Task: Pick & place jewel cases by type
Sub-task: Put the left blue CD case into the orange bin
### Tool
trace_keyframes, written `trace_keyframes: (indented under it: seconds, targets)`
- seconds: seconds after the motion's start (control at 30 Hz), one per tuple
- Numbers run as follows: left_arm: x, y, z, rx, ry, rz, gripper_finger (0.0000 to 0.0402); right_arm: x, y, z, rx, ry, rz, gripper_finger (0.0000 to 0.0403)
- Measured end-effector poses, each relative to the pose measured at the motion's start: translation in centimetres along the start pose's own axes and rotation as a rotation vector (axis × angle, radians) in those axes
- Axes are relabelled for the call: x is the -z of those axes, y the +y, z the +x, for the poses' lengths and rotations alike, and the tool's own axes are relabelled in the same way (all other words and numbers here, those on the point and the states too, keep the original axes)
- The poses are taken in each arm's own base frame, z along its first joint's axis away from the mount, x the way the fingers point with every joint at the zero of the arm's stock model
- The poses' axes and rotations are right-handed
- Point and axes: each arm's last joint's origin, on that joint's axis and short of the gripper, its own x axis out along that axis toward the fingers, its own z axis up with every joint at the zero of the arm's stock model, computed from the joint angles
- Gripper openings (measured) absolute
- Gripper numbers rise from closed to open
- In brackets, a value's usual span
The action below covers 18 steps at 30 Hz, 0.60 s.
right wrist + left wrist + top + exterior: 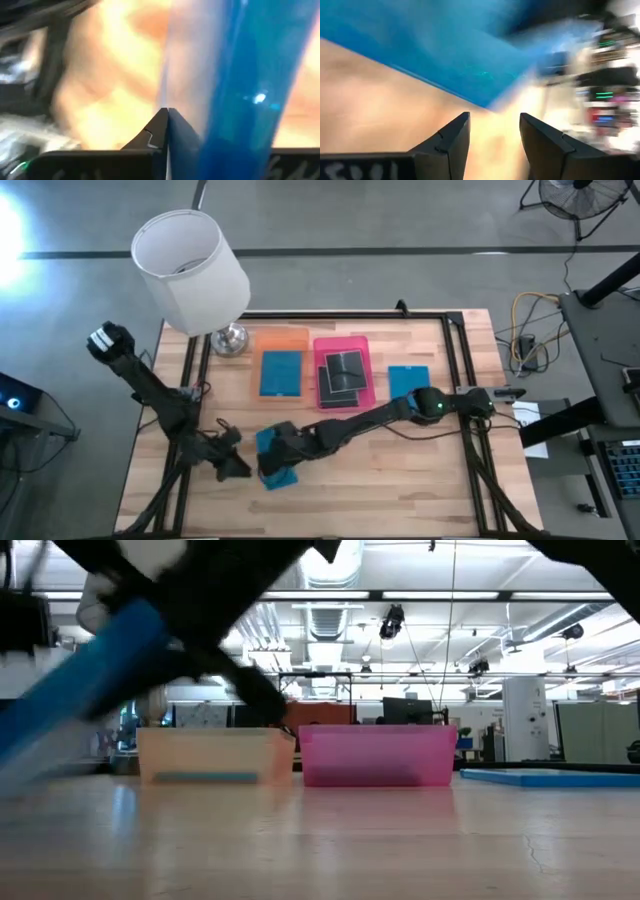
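Note:
My right gripper (276,452) reaches across to the table's near left and is shut on a bright blue jewel case (279,476), which shows tilted in the low view (90,680). My left gripper (238,466) is open and empty just left of that case, which fills the far part of its wrist view (445,55). Another blue case (280,373) lies flat in the orange tray (284,338). Dark cases (345,370) lie stacked in the pink tray (340,344). A third blue case (408,380) lies flat on the table right of the pink tray. My right gripper pinches the blue jewel case between its two fingers, one flat face (235,100) against each. One finger (162,135) shows beside the case; the case hides the other. The case is tilted steeply (110,660). Its low end runs out of view, so I cannot tell whether it touches the table.
A lamp with a white shade (190,268) and a metal foot (230,340) stands at the far left corner. The two trays stand side by side at the far middle, as the low view shows (215,755) (378,755). Bare wood lies near and right (400,480).

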Motion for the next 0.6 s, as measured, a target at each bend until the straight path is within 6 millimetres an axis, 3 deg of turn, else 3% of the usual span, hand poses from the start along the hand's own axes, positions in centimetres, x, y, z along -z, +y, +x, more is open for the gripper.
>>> trace_keyframes:
  seconds: [0.1,0.17,0.27,0.33,0.47,0.6]
  targets:
    - [-0.1,-2.8,-1.9,0.158,-0.100,0.010,0.0154,-1.4,-0.3,-2.5,0.117,-0.111,0.008,0.0016]
    - [-0.5,-4.3,-3.6,0.198,-0.247,0.064,0.0154,-3.0,-0.4,-5.5,0.207,-0.224,0.006,0.0014]
    - [-2.1,-6.3,-6.6,0.198,-0.492,0.128,0.0154,-6.4,0.1,-9.4,0.159,-0.321,0.024,0.0014]
    - [-3.1,-6.8,-8.0,0.162,-0.551,0.219,0.0154,-9.4,-0.1,-10.6,0.079,-0.345,0.021,0.0014]
    - [-4.9,-6.8,-9.2,0.122,-0.582,0.297,0.0154,-15.5,-3.0,-10.5,0.044,-0.391,0.077,0.0014]
    - [-6.5,-5.7,-9.1,0.143,-0.519,0.328,0.0154,-20.0,-6.1,-8.6,-0.018,-0.358,0.151,0.0035]
